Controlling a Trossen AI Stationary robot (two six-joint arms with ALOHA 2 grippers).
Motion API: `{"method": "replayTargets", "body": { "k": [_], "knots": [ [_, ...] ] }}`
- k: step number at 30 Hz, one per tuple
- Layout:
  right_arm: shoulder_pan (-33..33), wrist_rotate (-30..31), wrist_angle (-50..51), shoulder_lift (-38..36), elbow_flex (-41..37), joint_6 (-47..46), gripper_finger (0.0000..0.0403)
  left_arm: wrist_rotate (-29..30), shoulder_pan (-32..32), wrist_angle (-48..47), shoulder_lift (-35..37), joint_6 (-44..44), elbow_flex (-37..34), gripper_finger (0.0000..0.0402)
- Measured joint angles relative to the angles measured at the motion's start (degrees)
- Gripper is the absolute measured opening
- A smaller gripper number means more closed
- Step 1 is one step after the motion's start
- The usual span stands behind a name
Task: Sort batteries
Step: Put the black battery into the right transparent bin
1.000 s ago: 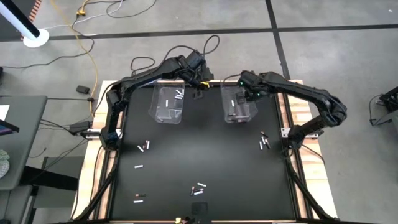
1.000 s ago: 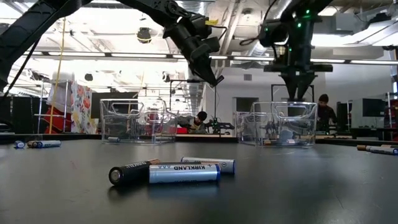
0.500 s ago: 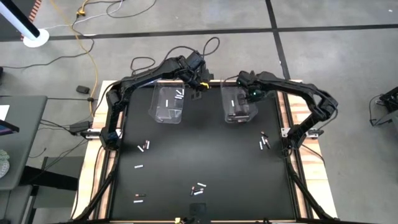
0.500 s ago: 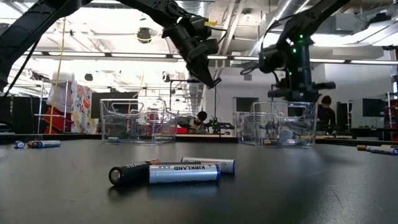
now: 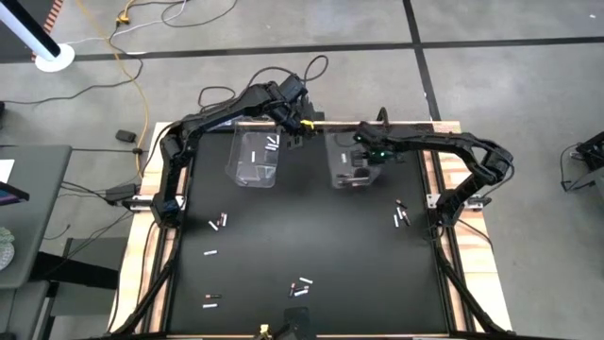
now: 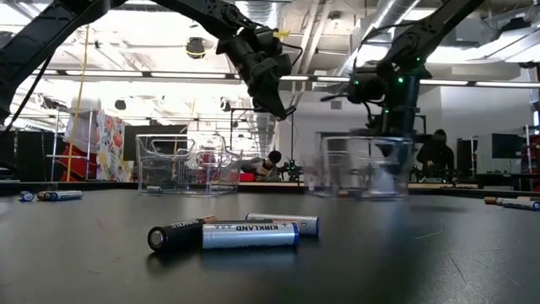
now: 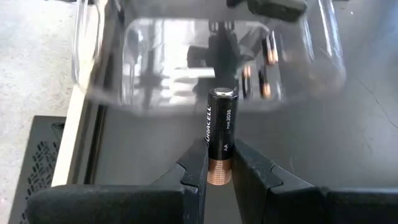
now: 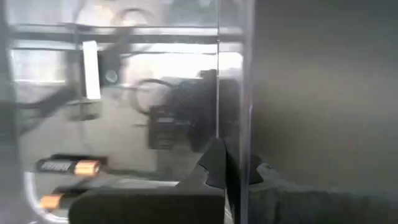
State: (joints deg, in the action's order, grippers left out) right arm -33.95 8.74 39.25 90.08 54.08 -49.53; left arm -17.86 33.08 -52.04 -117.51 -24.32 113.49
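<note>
Grey concrete floor with cables lay around a black, matte table [image 5: 311,255], which was the largest thing and had pale wooden edges. Two dark jointed arms reached over its far half.

Two clear plastic bins stood there, both rectangular with rounded corners. In the left bin [image 5: 255,161] I could count three small batteries [image 5: 272,144] near its far end. The right bin [image 5: 351,162] looked blurred in the low view; the right wrist view showed inside it one white battery [image 8: 91,61] and two dark batteries with orange ends [image 8: 68,167].

The left gripper [image 5: 300,126] hung in the air between the two bins, near the far edge of the table. Its two fingers [image 7: 194,177] were clamped on a black Duracell battery [image 7: 221,140] with a copper-coloured end, held upright between them. The right gripper [image 5: 366,157] was at the right bin. Its fingers were pressed together on the bin's thin clear wall [image 8: 235,93], which stood as a straight sheet between them.

Loose batteries, slim cylinders mostly white or silver and some dark, lay scattered on the table: about three at the left [image 5: 218,223], one below them [image 5: 210,253], two at the near left [image 5: 210,300], about three in the near middle [image 5: 300,285], and about three at the right [image 5: 400,215]. In the low view the near-middle group [image 6: 236,231] showed as one dark and two silver ones lying together, the front one with the word KIRKLAND. In the room behind, two persons sat at benches.
</note>
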Motion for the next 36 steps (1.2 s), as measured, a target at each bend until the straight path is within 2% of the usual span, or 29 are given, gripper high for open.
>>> {"method": "replayTargets", "body": {
  "k": [6, 13, 18, 24, 27, 36],
  "knots": [
    [5.24, -0.03, -6.21, 0.05, 0.00, -7.86, 0.0004, -0.07, -0.11, -0.12, 0.00, -0.02, 0.00, 0.0048],
    [7.43, -2.45, -12.09, 0.10, 0.00, -12.10, 0.0001, -0.07, -1.41, 0.04, 0.00, -0.73, 0.00, 0.0048],
    [7.79, -5.18, -14.41, 2.46, 0.20, -12.16, 0.0001, -0.10, -3.46, 3.51, 0.00, -1.47, -1.26, 0.0048],
    [8.85, -6.95, -15.02, 7.79, 4.22, -10.88, 0.0005, 0.68, -5.36, 4.66, -0.76, -1.54, -2.93, 0.0048],
    [8.93, -7.42, -14.57, 8.68, 5.85, -8.14, 0.0015, 3.27, -5.41, 5.30, -0.71, -1.52, -2.97, 0.0048],
    [9.17, -6.02, -13.01, 8.00, 7.34, -4.32, 0.0064, 3.78, -2.47, 3.85, -0.70, 1.43, -4.40, 0.0048]
  ]
}}
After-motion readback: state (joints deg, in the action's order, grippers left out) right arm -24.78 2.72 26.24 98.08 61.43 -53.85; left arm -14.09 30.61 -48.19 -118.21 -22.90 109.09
